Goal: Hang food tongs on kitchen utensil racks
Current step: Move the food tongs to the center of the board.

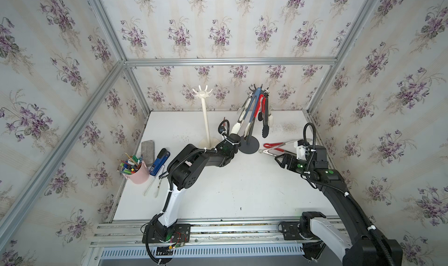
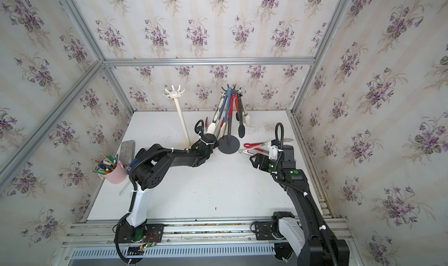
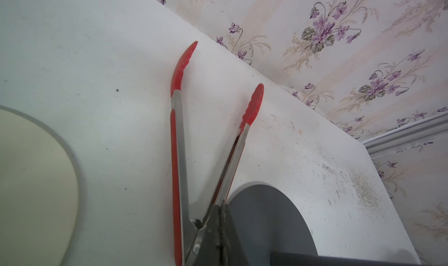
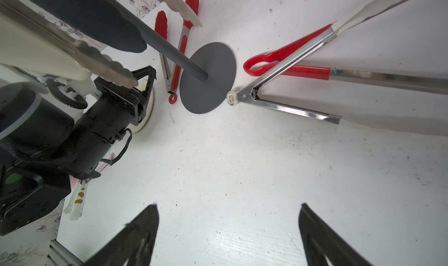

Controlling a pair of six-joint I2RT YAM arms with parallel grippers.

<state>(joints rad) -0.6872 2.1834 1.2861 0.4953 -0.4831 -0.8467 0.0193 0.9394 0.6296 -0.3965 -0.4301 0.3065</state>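
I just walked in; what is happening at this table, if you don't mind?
The job is hanging tongs on racks. The dark grey rack already carries several tongs; the cream rack is bare. The left gripper, shut, is by the hinge end of red tongs lying on the table. The right gripper hovers open near two more crossed tongs.

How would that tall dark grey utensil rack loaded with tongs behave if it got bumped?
Probably top-heavy: the dark grey pole rack carries several hanging tongs at its crown, above a small disc base. A push high up would likely tip it; low down it might slide. The tongs would probably swing.
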